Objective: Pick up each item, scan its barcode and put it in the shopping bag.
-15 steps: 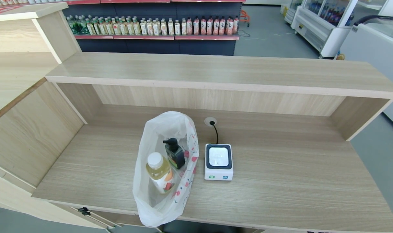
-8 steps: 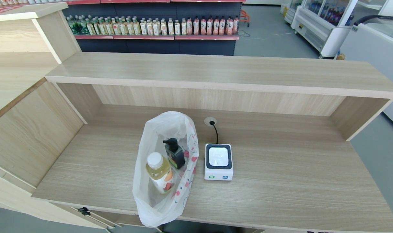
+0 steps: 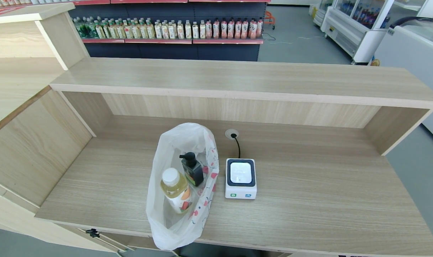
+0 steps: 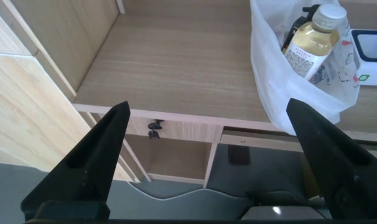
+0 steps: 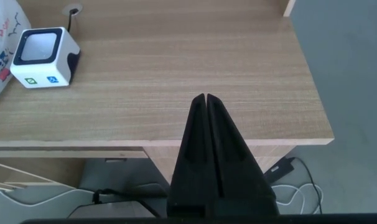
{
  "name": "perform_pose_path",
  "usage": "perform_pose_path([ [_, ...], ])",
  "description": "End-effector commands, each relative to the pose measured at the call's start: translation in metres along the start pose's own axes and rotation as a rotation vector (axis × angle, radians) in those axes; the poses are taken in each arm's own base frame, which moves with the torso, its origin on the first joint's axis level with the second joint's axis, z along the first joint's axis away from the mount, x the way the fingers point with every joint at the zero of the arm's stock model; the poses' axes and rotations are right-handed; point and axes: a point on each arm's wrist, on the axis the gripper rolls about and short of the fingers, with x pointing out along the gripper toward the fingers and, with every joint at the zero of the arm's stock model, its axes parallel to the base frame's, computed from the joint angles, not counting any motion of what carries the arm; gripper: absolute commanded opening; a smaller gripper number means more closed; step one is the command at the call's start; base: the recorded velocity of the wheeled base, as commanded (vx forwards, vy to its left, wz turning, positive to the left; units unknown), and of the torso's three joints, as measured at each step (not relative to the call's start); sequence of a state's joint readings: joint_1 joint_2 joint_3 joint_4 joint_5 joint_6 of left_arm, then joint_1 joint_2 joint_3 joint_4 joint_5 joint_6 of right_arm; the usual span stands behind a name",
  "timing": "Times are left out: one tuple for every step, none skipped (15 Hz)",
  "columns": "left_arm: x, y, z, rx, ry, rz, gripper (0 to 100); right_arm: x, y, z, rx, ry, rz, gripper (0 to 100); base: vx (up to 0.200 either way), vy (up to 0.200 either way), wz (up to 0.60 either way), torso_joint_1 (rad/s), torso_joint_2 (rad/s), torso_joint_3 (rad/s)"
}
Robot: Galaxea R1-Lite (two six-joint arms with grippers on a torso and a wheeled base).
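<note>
We find the yellow drink bottle (image 3: 175, 189) and black pump bottle (image 3: 192, 170) inside the white plastic shopping bag (image 3: 166, 228) beside the white scanner box (image 3: 241, 178); left hand (image 4: 208, 109) apart, right hand (image 5: 205, 98) together.

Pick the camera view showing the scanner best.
Head view: the scanner sits whole, window facing up, beside the shopping bag. The right wrist view shows it whole but obliquely; the left wrist view crops it behind the bag.
</note>
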State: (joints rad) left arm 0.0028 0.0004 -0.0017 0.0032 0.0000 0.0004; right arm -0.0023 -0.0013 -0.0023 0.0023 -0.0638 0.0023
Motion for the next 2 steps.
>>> perform_pose_path([
  [0.0000,0.0000,0.0000,0.000,0.000,0.000,100,0.0000,0.0000,0.0002,-0.005,0.001,0.000,0,0.000,0.000,0.00,0.000,0.00,0.000],
  [0.0000,0.0000,0.0000,0.000,0.000,0.000,100,0.0000,0.0000,0.0002,-0.007,0.001,0.000,0,0.000,0.000,0.00,0.000,0.00,0.000],
])
